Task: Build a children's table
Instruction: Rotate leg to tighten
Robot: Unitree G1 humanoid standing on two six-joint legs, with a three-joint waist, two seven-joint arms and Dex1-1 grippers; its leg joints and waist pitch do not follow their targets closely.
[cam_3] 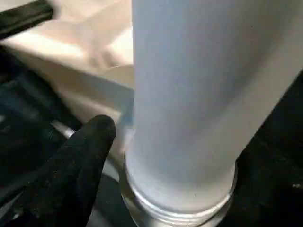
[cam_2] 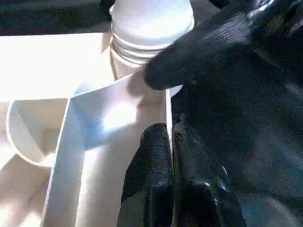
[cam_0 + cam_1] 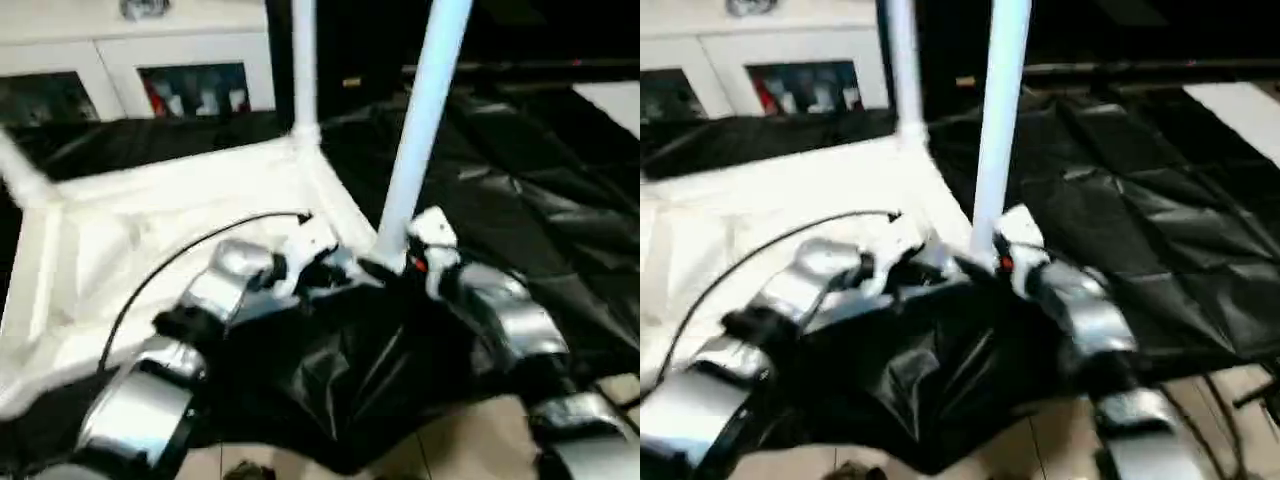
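Tabletop (image 3: 170, 215), white plastic, lies upside down on black sheeting (image 3: 520, 190) over a work table, ribbed underside facing up. From the left eye view I see one leg (image 3: 420, 120) standing upright in the near right corner socket, a second leg (image 3: 304, 65) upright at the far right corner, and a third angling off at the far left. A white glass-door cabinet (image 3: 130, 70) stands beyond. My left end effector (image 3: 335, 262) sits low against the near right rim of the tabletop, its silver forearm bent inward; my right end effector (image 3: 405, 262) meets the base of the near leg from the right.

Left wrist view: my two black fingers (image 2: 151, 161) are pinched nearly together on the thin rim wall (image 2: 167, 113) beside the socket, holding it.

Right wrist view: the leg's threaded collar (image 1: 180, 198) sits at the socket, and one black finger (image 1: 75, 161) stands just beside it, apart from the tube, the jaws spread wide and holding nothing.

I judge the parts light, stiff and smooth, so slippery. The leg is best gripped low near the collar, the tabletop by its rim.
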